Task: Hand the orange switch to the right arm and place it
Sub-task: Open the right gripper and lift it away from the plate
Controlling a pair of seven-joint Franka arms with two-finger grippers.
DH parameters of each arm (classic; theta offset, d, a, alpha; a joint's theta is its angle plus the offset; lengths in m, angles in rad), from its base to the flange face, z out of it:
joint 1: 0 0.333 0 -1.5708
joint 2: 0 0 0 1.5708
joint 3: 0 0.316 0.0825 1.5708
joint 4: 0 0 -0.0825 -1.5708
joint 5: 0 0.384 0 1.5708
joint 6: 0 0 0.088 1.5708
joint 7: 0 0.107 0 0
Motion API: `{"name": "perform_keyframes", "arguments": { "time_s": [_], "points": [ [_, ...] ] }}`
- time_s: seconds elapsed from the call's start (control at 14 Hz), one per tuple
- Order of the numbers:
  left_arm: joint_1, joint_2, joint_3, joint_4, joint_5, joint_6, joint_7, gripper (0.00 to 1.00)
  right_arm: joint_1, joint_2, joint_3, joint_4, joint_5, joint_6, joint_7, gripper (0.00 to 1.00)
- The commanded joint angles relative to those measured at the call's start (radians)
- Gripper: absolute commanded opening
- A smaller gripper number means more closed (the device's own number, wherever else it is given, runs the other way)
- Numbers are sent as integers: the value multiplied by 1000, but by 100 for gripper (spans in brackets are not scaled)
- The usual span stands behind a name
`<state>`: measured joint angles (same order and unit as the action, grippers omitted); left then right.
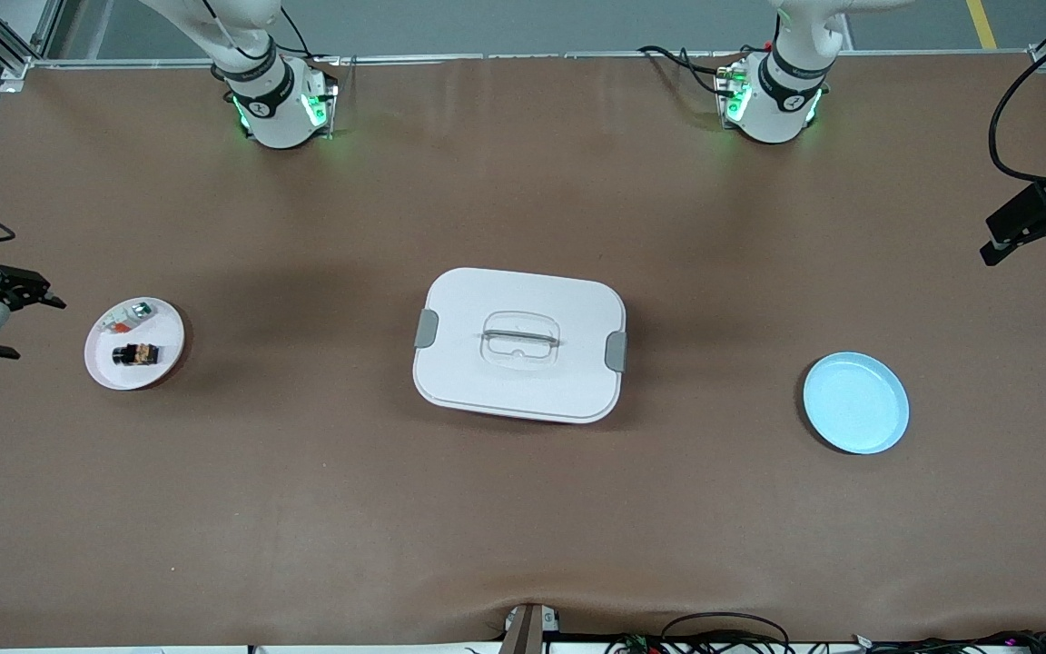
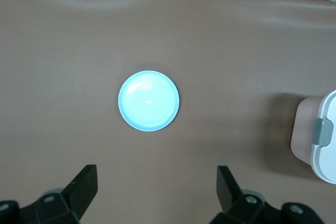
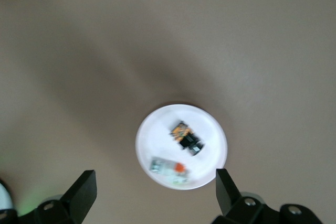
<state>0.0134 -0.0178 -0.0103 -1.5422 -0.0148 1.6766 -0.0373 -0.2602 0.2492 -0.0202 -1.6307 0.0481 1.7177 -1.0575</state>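
The orange switch (image 1: 137, 353) lies on a white plate (image 1: 169, 359) at the right arm's end of the surface (image 1: 523, 509), beside a small white-green-orange piece (image 1: 128, 316) on the same plate. The right tool (image 3: 152, 192) hangs over that plate, fingers wide apart, nothing in them. The left tool (image 2: 157, 187) hangs over the blue plate (image 1: 855, 402) at the left arm's end, fingers also apart and empty; that plate is bare. A white lidded box (image 1: 519, 343) sits between the two plates, mid-surface. No grasp has begun. Risks, as a judgement: the switch is tiny and close to the other piece, so a descending tool could clip the wrong part or nudge both; fingers may strike the plate rim and tip or slide the plate; the small block could slip or twist during the hand-over between arms; an arm crossing the surface could catch the box if it travels low.
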Motion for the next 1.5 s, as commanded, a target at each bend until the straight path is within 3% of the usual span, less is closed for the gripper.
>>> {"name": "perform_keyframes", "arguments": {
  "time_s": [0.0,0.36,0.5,0.79,1.0,1.43],
  "points": [
    [-15,-7,4,1,-1,-15,-7,100,45,-80,3,-15,-21,-67,224,100],
    [-6,1,3,2,-1,-15,8,100,165,-163,8,3,-17,-138,695,100],
    [-4,1,4,-1,-1,-17,-1,100,199,-151,3,116,-21,-231,819,100],
    [-6,2,4,-4,-1,-28,-22,100,179,-148,-3,196,-7,-271,893,100],
    [-6,4,1,-10,-1,-29,-50,100,202,-145,3,190,-13,-279,1097,100],
    [-6,5,1,-10,-1,-29,-38,100,217,-153,5,198,-14,-336,1099,100]
  ]
}}
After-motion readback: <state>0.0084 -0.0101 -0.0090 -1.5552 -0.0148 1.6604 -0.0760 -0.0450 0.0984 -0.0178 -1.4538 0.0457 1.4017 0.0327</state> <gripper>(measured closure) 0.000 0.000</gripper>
